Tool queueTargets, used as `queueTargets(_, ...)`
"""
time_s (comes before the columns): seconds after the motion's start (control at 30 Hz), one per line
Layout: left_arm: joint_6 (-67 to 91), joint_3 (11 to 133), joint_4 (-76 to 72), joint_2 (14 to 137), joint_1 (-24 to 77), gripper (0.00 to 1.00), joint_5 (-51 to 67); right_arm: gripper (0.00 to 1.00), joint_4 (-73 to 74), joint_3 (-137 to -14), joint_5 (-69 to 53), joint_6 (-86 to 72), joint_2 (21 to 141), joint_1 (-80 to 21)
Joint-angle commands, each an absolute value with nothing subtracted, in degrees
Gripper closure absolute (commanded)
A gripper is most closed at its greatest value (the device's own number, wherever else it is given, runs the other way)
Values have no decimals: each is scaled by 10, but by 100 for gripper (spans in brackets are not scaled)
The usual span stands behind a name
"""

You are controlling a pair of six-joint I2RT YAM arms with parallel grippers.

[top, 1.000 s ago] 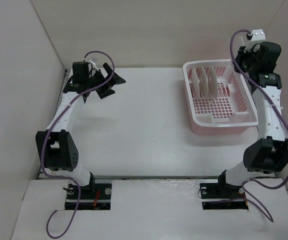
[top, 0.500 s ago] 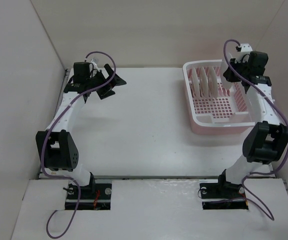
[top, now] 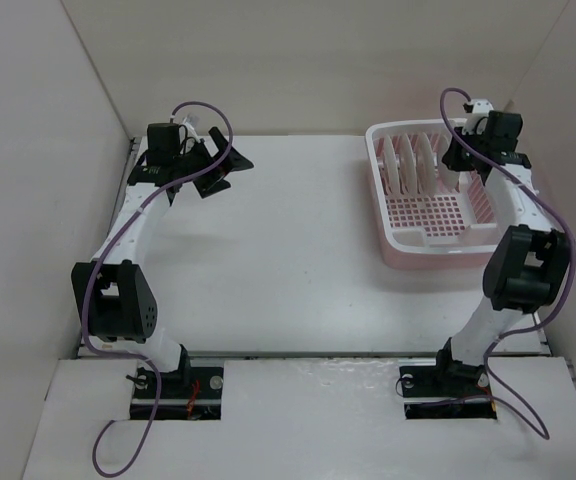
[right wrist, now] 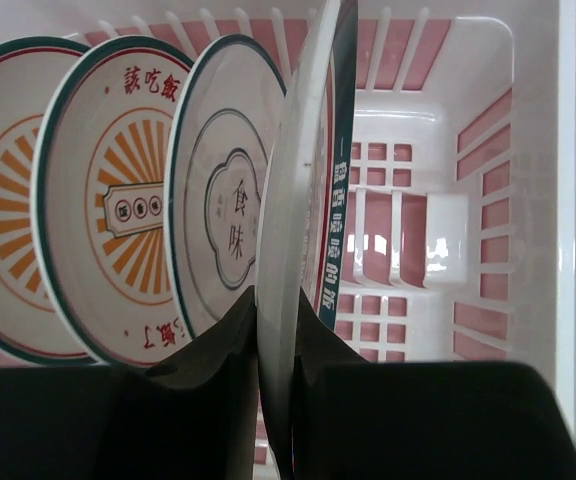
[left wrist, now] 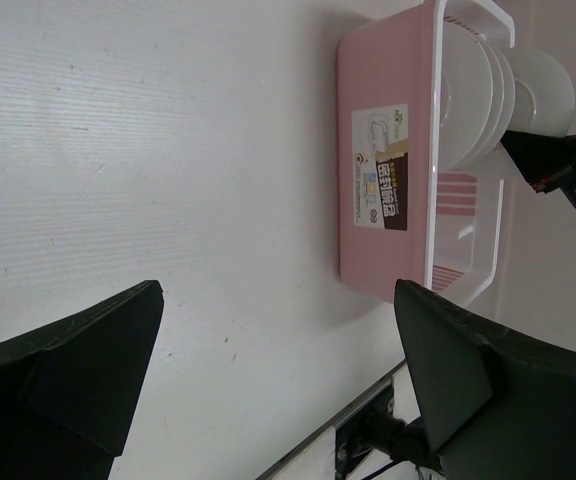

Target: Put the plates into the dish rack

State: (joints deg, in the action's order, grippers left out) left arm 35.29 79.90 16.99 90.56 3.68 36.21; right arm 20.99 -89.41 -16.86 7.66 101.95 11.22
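Right arm (top: 516,205): dropped low over dish rack (top: 377,190).
Right gripper (right wrist: 276,312): pinching green-banded plate (right wrist: 298,200) upright, slot-ready.
Left gripper (left wrist: 273,300): spread, idle.

White bench (top: 298,250) occupies the centre of the frame, enclosed by plain white walls (top: 28,150) at left, top and right, with a white board (top: 308,420) spanning the bottom edge.

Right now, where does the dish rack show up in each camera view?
Top external: dish rack at the table's far right corner.
Left wrist: dish rack upper right, side-on, labelled pink wall facing us.
Right wrist: dish rack fills the frame behind the edge-on plate.
Shared landmark: the upright plates standing in a row inside it.
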Motion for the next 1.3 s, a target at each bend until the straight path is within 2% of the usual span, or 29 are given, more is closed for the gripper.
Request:
queueTargets(0.0,340,825,156,893,38,0,375,100,169,-942,-166,71,1034,116)
queueTargets(0.67,335,825,156,898,38,0,381,97,180,-954,-146,71,1080,116)
queueTargets(0.93,335,831,156,904,38,0,387,83,186,-968,-141,76,1092,111)
queueTargets(1.27,335,831,156,909,38,0,387,74,186,-962,-141,76,1092,105)
